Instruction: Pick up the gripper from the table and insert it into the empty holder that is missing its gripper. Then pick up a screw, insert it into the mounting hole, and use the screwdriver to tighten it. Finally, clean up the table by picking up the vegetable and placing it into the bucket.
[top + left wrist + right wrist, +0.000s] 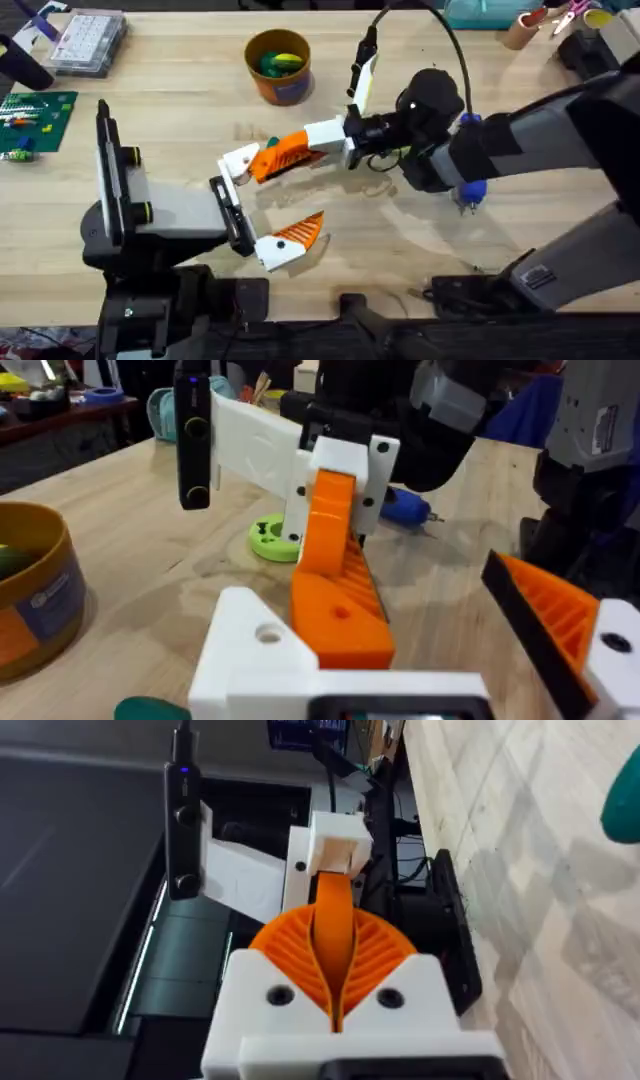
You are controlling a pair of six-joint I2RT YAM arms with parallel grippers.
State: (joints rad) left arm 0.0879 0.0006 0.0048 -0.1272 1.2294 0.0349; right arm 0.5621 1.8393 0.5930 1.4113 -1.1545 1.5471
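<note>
One gripper (pixel 275 157) is held clamped in the right claw (pixel 300 150), pressed at the holder's (pixel 232 212) upper mount above the table (pixel 180 110). Seating cannot be judged. The left claw is open. The screwdriver (pixel 468 190) lies beside the right arm. The vegetable (pixel 150 709) is not yet in the bucket (pixel 278 66); screwing remains too.

This is a robotics lab or workshop bench. A pale wooden table (pixel 200 150) carries a green toy-brick baseplate (pixel 35 115) at its left edge and a clear compartmented parts box (pixel 88 42) in the far left corner. A blue-handled screwdriver (pixel 470 190) lies towards the right, cables (pixel 445 50) trail across the far side, and a lit screen (pixel 307 733) stands beyond the table.
</note>
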